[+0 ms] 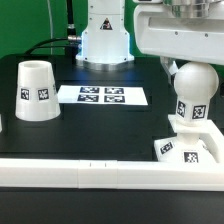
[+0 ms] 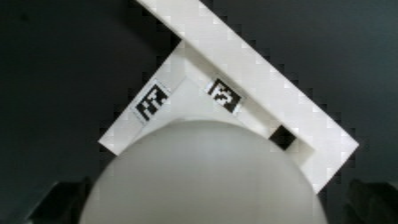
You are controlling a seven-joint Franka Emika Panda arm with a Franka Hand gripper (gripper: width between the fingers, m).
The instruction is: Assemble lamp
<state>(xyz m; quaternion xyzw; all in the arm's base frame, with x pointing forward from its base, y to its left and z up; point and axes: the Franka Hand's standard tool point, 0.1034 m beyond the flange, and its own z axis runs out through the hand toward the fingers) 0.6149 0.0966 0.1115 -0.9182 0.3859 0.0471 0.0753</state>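
Lamp bulb (image 1: 195,95), a white ball-headed part with a black-and-white tag on its neck, stands upright on the square base (image 1: 172,150) with sloping sides, probably so that its foot can be seated into the base's middle. The gripper (image 1: 190,70) hangs directly above the base, its dark fingers (image 2: 64,205) flanking the ball head, though whether they press on it cannot be told. The tapered shade (image 1: 37,90) sits mouth-down well apart from the base, past the marker board (image 1: 100,95), likely kept for last.

The tabletop (image 1: 110,135) lies bare between the marker board (image 1: 101,96) and the front rail (image 1: 100,172). The shade (image 1: 38,90) blocks the passage on the exterior view's left of the board. The upright bulb (image 1: 192,95) on its base (image 1: 185,150) blocks the exterior view's right.
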